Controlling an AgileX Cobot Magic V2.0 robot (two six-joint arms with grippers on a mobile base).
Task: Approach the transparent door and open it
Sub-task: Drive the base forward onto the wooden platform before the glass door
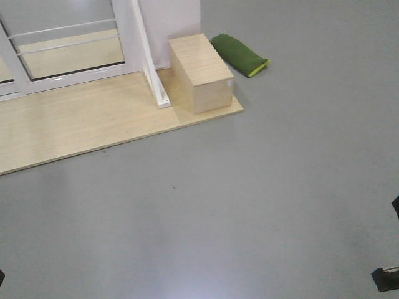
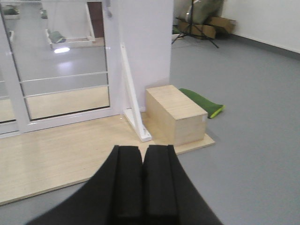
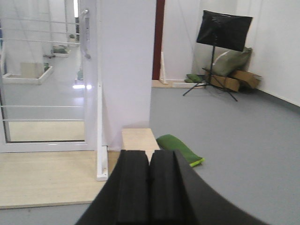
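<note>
The transparent door (image 3: 42, 70) is a clear glass panel in a white frame with thin horizontal white bars. Its silver-grey handle (image 3: 84, 33) sits on the right stile. The door looks closed and stands on a pale wooden platform (image 3: 47, 178). It also shows in the left wrist view (image 2: 65, 56) and at the top left of the front view (image 1: 68, 43). My left gripper (image 2: 142, 151) is shut and empty, well short of the door. My right gripper (image 3: 150, 153) is shut and empty, also well short of it.
A white wall panel (image 2: 143, 47) with a slanted white brace (image 2: 133, 103) stands right of the door. A wooden box (image 1: 202, 71) sits on the platform's right end, a green bag (image 1: 240, 55) beside it. Grey floor (image 1: 249, 199) lies ahead. A music stand (image 3: 222, 30) and cardboard boxes (image 3: 234, 79) are far back.
</note>
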